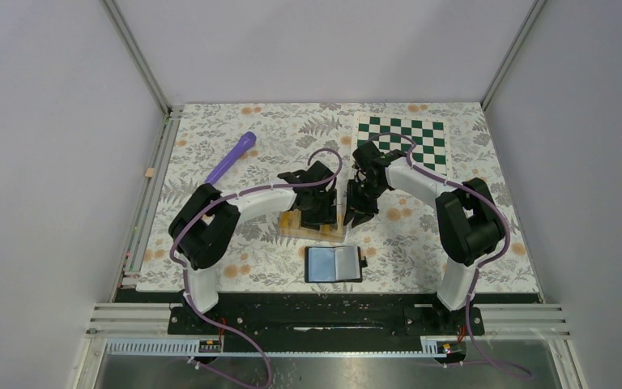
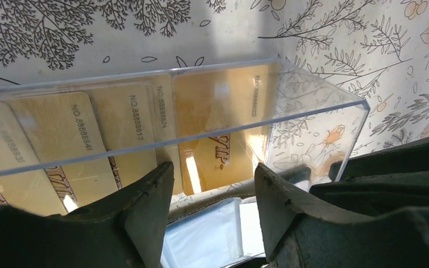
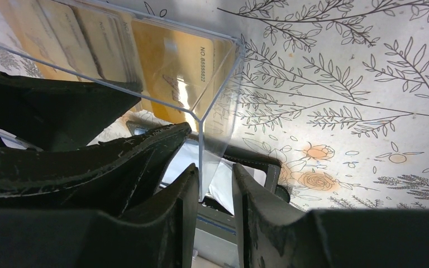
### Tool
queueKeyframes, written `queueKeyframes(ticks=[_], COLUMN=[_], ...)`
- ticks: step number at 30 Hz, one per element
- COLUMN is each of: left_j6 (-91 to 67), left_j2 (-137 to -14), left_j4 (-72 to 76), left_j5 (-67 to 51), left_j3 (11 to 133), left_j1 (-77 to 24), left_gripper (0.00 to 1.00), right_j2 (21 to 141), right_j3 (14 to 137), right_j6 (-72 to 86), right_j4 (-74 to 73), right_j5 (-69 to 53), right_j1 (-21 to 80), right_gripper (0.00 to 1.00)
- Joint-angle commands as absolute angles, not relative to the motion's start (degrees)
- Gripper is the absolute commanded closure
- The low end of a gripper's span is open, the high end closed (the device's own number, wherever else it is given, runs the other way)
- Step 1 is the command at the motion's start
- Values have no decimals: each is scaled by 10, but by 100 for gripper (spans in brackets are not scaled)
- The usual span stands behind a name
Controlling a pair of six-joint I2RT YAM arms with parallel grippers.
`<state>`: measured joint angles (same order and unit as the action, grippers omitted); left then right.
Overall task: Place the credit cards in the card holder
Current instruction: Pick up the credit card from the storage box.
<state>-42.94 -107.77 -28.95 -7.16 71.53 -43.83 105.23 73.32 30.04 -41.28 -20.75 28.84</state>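
Several yellow credit cards (image 1: pixel 298 224) lie in a clear plastic box (image 1: pixel 312 230) at the table's middle. They also show in the left wrist view (image 2: pixel 218 128) and the right wrist view (image 3: pixel 173 72). The black card holder (image 1: pixel 334 263) lies open just in front of the box, its grey-blue pockets up, and it shows in the left wrist view (image 2: pixel 212 234). My left gripper (image 1: pixel 320 217) is open and empty over the box's near wall (image 2: pixel 212 170). My right gripper (image 1: pixel 356 217) is closed to a narrow gap on the box's right end wall (image 3: pixel 215 170).
A purple tool (image 1: pixel 231 158) lies at the back left. A green and white chessboard (image 1: pixel 402 139) lies at the back right. The two arms stand close together over the box. The card holder's snap tab (image 3: pixel 268 167) shows past the right fingers.
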Motion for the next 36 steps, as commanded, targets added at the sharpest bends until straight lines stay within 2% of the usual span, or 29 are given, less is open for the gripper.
queueKeyframes(ticks=[1, 4, 11, 16, 18, 22, 28, 36], left_j6=[-420, -429, -455, -464, -465, -459, -445, -441], left_j2=[-1106, -1107, -1087, -1060, -1052, -1043, -1041, -1024], left_j4=[-307, -282, -237, -230, -229, -239, -258, -257], left_j5=[-34, -58, -83, -69, -67, -56, -47, -42], left_j3=[729, 728, 712, 696, 694, 697, 707, 705], left_j1=[-451, -456, -458, -457, -457, -458, -458, -459], left_gripper=[44, 44, 46, 49, 54, 77, 93, 100], right_j2=[1047, 1049, 1057, 1055, 1055, 1055, 1056, 1056], right_j3=[732, 732, 729, 728, 727, 726, 724, 724], right_j6=[298, 297, 299, 298, 298, 298, 297, 297], right_j4=[-419, -417, -410, -409, -409, -409, -409, -409], right_j5=[-220, -223, -234, -234, -233, -235, -236, -237], right_j1=[291, 291, 291, 291, 291, 291, 291, 291], right_gripper=[66, 66, 82, 86, 86, 87, 87, 88])
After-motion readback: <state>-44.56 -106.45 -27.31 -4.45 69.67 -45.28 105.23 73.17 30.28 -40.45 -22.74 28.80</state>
